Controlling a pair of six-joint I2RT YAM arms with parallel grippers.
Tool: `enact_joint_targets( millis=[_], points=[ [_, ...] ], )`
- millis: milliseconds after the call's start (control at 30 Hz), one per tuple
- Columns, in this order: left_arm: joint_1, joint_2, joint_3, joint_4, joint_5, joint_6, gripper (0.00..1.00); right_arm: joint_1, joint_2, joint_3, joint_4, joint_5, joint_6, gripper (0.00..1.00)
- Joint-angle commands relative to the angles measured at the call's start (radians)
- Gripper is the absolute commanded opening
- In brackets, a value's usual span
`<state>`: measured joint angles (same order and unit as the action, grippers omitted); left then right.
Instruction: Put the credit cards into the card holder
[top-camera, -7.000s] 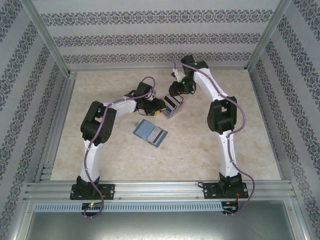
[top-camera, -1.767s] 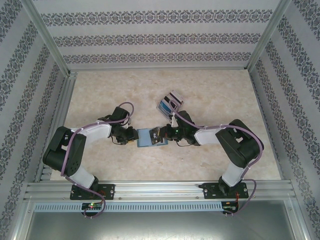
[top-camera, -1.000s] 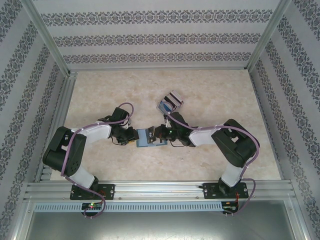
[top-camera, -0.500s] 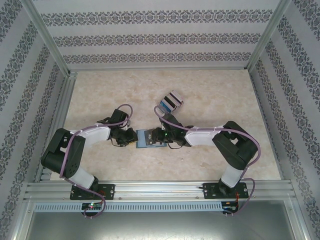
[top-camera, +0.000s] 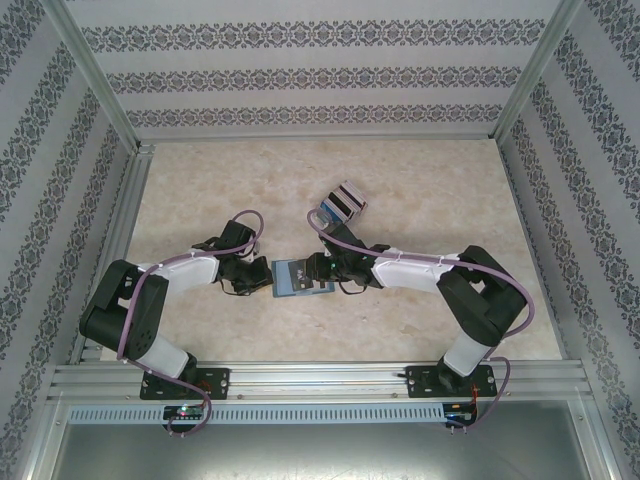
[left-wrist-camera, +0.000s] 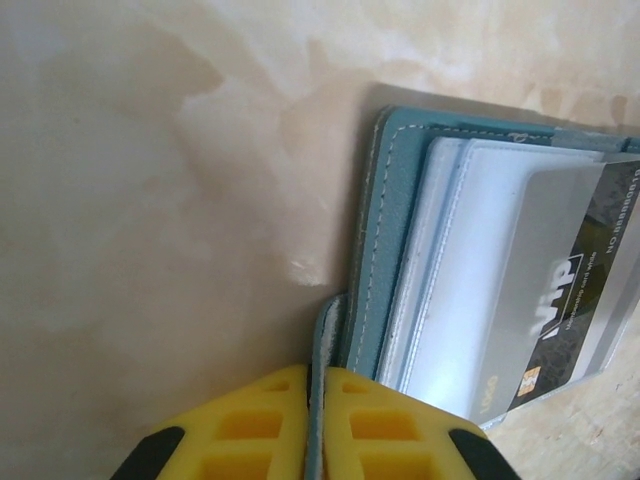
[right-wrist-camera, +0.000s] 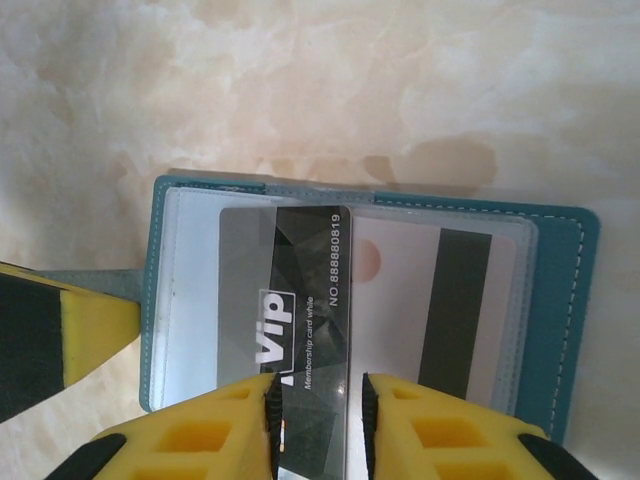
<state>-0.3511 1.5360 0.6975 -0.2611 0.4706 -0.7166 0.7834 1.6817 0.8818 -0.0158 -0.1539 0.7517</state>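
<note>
The teal card holder (top-camera: 292, 285) lies open on the marble table. A black VIP card (right-wrist-camera: 300, 280) lies on its left clear pocket, part slid in. A whitish card with a dark stripe (right-wrist-camera: 455, 300) fills the right pocket. My right gripper (right-wrist-camera: 316, 395) hovers over the black card's near end, open; its pads stand apart above the card's face. My left gripper (left-wrist-camera: 318, 375) is shut on the holder's teal tab (left-wrist-camera: 330, 320) at the holder's (left-wrist-camera: 385, 230) left edge. From above, the left gripper (top-camera: 262, 274) and the right gripper (top-camera: 318, 270) face each other across the holder.
A small stand with several more upright cards (top-camera: 340, 204) sits behind the holder, close to the right arm's forearm. Aluminium frame rails (top-camera: 300, 378) border the table, with patterned walls on three sides.
My right gripper's jaws have parted and let go of the black card on the holder. My left gripper has shut on the tab. The right arm reached slightly further left.
</note>
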Motion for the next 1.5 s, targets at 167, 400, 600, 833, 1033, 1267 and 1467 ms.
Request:
enact_joint_targets(
  millis=[167, 400, 600, 833, 1033, 1267, 1467],
  points=[
    [0.007, -0.03, -0.036, 0.04, 0.022, -0.017, 0.01, 0.01, -0.039, 0.029, -0.067, 0.013, -0.041, 0.31],
    [0.007, -0.04, -0.056, 0.059, 0.031, -0.026, 0.0, 0.001, -0.069, 0.06, -0.133, -0.021, -0.087, 0.31],
    [0.006, -0.057, -0.081, 0.077, 0.029, -0.039, 0.0, -0.011, -0.068, 0.091, -0.185, -0.065, -0.151, 0.3],
    [0.002, -0.06, -0.114, 0.116, 0.033, -0.066, 0.0, -0.022, -0.039, 0.117, -0.247, -0.099, -0.193, 0.22],
    [-0.005, -0.063, -0.116, 0.123, 0.028, -0.075, 0.0, -0.024, 0.063, 0.173, -0.274, -0.144, -0.207, 0.21],
    [-0.011, -0.059, -0.11, 0.129, 0.025, -0.079, 0.0, -0.007, 0.13, 0.218, -0.293, -0.121, -0.235, 0.21],
    [-0.023, -0.047, -0.109, 0.141, 0.023, -0.086, 0.0, -0.001, 0.191, 0.238, -0.309, -0.097, -0.235, 0.21]
  ],
)
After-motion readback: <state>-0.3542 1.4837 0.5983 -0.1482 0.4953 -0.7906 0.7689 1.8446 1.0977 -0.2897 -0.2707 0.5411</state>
